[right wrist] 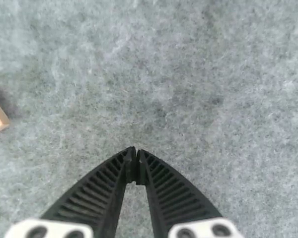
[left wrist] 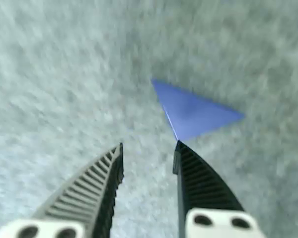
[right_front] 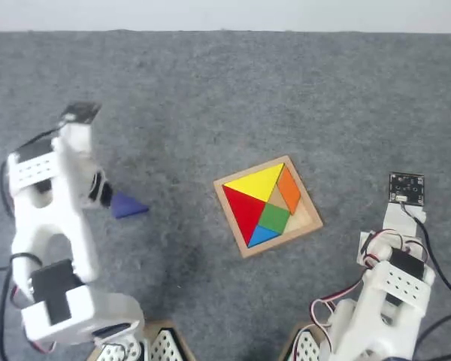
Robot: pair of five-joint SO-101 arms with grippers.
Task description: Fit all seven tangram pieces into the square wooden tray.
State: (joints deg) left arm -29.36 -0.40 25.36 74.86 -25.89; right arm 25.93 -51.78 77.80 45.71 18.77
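Left tool [left wrist: 149, 144] gapes beside a flat blue triangle [left wrist: 193, 113], seemingly touching one fingertip.

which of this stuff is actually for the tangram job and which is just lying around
For the job:
- square wooden tray
- in it: yellow triangle, red triangle, orange piece, green square, light blue triangle
- dark blue triangle, loose on the mat
- left tool, open beside it

Not part of it:
- grey felt mat
- right tool, shut over the mat
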